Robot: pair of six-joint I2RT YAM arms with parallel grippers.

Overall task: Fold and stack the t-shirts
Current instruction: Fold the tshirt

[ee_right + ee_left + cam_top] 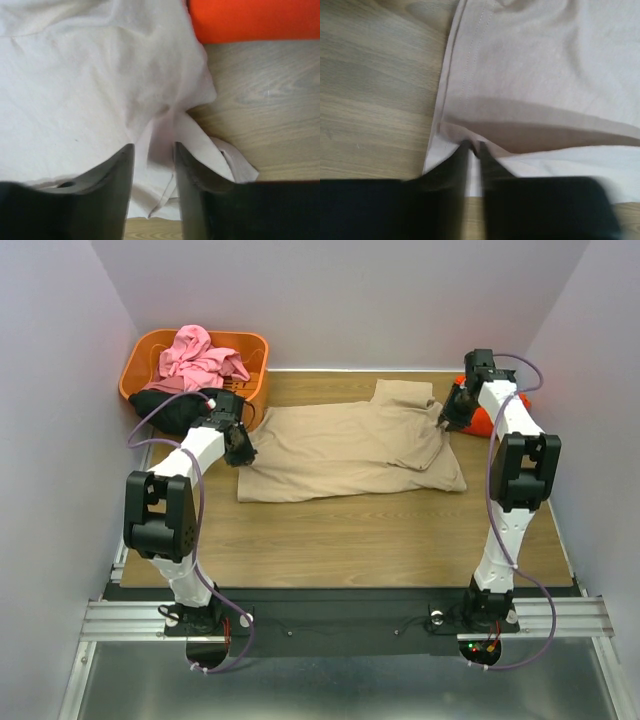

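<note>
Four shirts in view. Tan shirt spread across the middle of the surface, long side running left to right, with a flap folded over on top towards the right end. Left fingers a little above the surface at its left edge; right fingers a little above it at its far right corner, beside the flap.

From the left wrist: fingers parted by only a thin slit, tips right at a doubled hem of the tan cloth, bare wood to the left. Whether pinching the hem or just off it, cannot tell.

From the right wrist: fingers plainly apart, a raised wrinkle of tan cloth lying loose between them, not clamped. Red shirt just beyond, touching or nearly touching the tan edge. From above, mostly hidden behind the right arm.

Basket in the far left corner. Pink shirt heaped inside. Black shirt hanging over the near rim, just behind the left arm.
</note>
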